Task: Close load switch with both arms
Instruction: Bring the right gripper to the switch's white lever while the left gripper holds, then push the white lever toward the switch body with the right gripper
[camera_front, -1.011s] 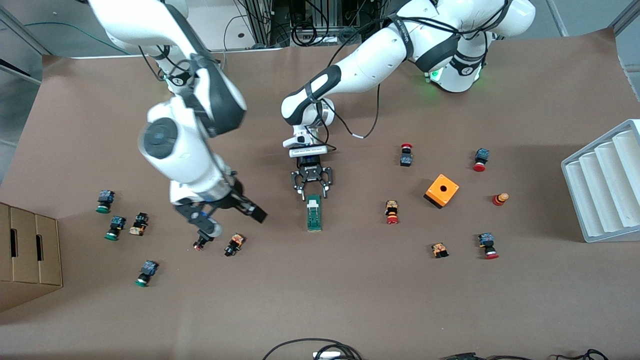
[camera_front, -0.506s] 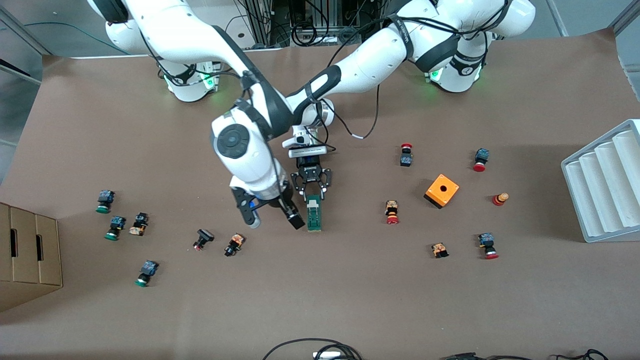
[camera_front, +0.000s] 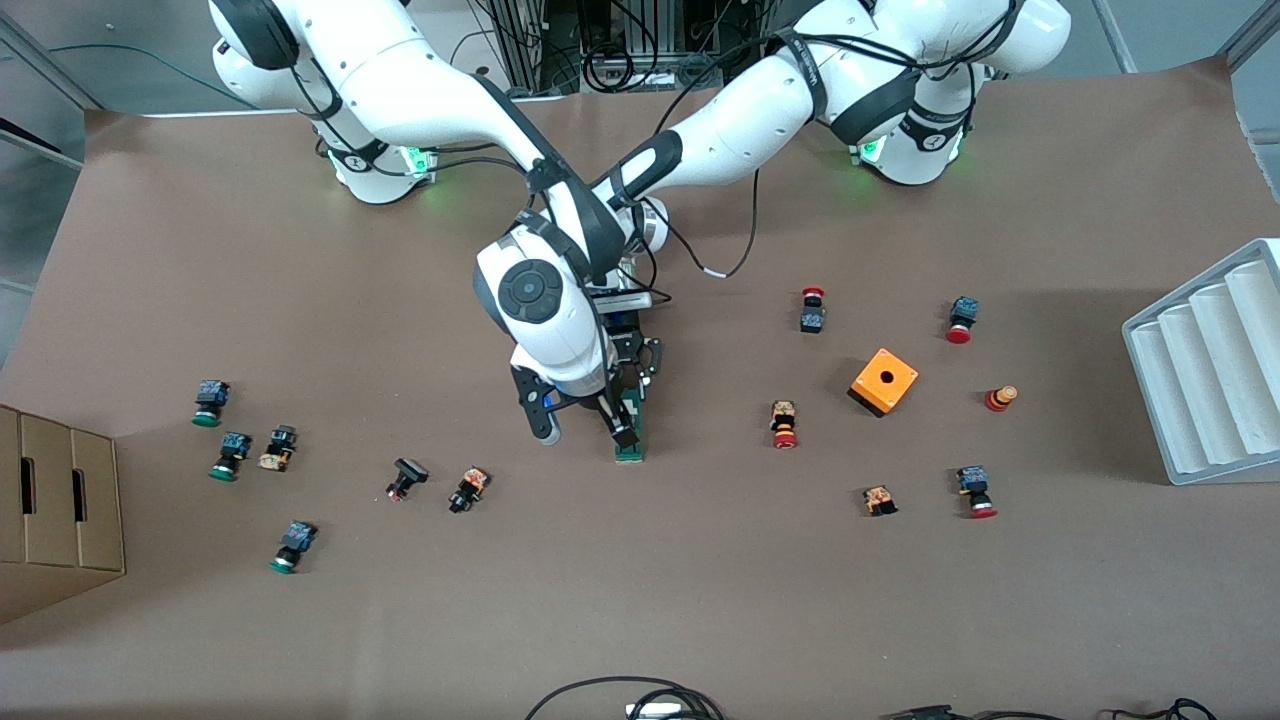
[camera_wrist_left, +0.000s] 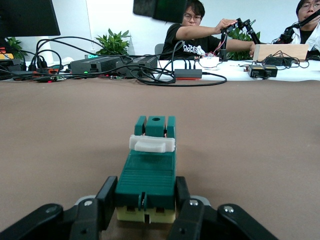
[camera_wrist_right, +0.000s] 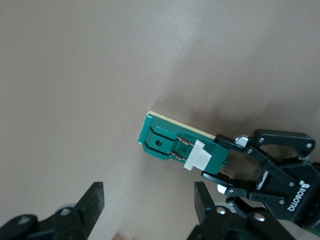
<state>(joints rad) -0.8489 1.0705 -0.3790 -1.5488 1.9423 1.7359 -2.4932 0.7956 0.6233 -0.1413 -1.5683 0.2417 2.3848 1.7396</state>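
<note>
Load switch (camera_front: 630, 437), narrow dark-green rectangular block w/ small white lever (camera_wrist_left: 152, 144) across its top, lies flat on brown table covering (camera_front: 700, 580) approx mid-table, between the two arms' ends. Left gripper (camera_wrist_left: 145, 210), black two-finger type, is down at table level w/ fingers (camera_wrist_left: 105, 197) clamped on the block's sides at the end farther from front camera; both fingers touch the green body. White lever sits partway along the block, nearer the clamped end than the open green end w/ a round hole. Right gripper (camera_wrist_right: 146, 207) hangs over the switch, fingers (camera_wrist_right: 94, 199) spread wide apart, not touching it. In front view right arm's wrist covers most of the switch & left gripper; only the switch's nearer end shows. Orange cube w/ hole (camera_front: 884, 381) sits well apart, toward left arm's end.
</note>
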